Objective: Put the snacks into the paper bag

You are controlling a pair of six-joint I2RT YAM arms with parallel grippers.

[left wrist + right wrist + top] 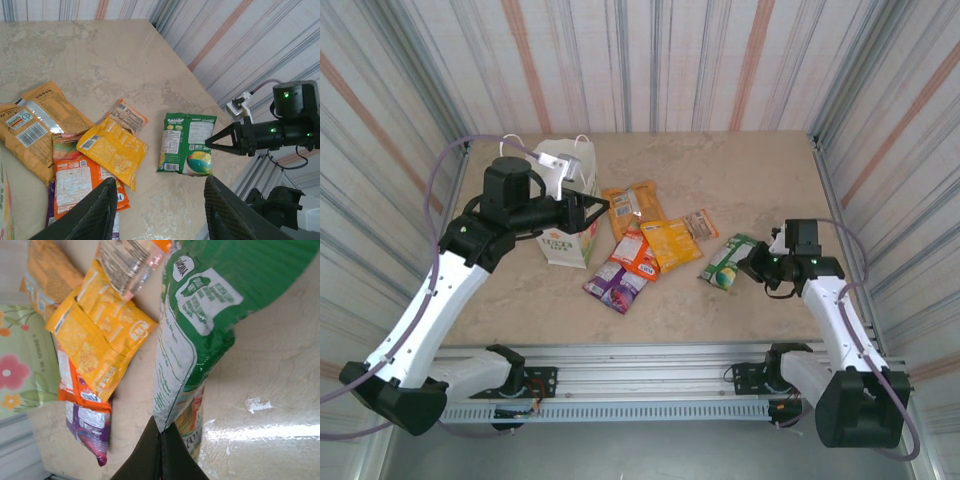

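1. Right end effector [161,432] pinched shut on the edge of the green packet [200,315], at 3 o'clock from the pile.
2. Left end effector [160,185] fingers apart, empty, by the paper bag [570,245].
3. Other packets [640,250] piled mid-desk, at the bag's 3 o'clock.

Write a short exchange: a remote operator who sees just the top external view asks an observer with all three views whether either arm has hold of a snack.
Operator: Have the right fingers got the green packet? From above I can't tell.
Observer: Yes. The right wrist view shows them pinched shut on the packet's edge.
Operator: And the left fingers, up by the paper bag?
Observer: The left wrist view shows them spread apart with nothing between them.
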